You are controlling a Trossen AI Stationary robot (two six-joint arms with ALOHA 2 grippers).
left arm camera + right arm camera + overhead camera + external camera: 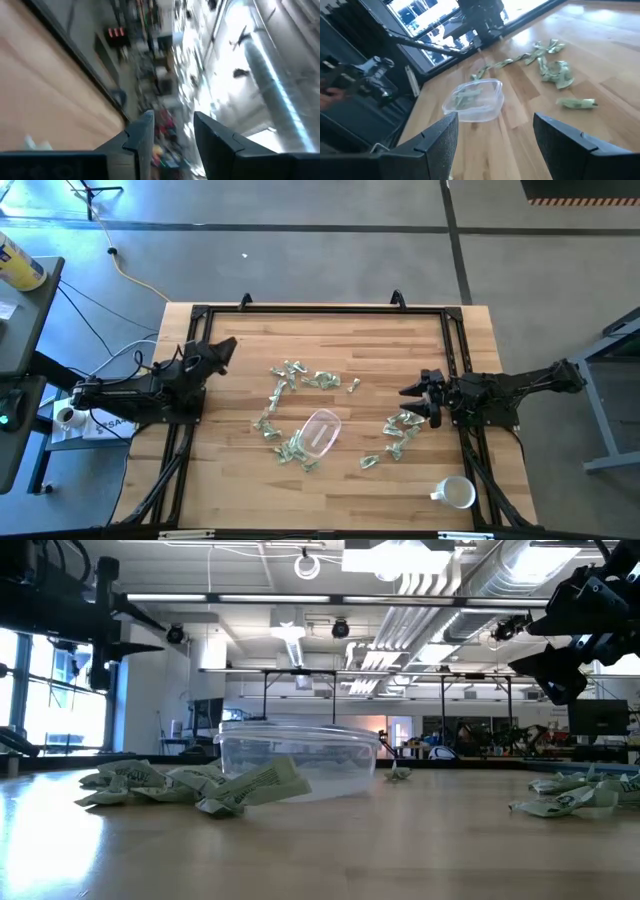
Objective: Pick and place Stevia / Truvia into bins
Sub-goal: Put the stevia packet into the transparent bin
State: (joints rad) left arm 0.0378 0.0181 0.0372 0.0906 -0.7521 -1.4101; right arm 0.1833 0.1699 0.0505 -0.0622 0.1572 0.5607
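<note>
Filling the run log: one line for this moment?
left gripper: open, empty, raised at left edge | right gripper: open, empty, above packets | container: mid-table

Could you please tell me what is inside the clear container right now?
The clear container seems to be empty; the green showing through its wall is packets outside it.
</note>
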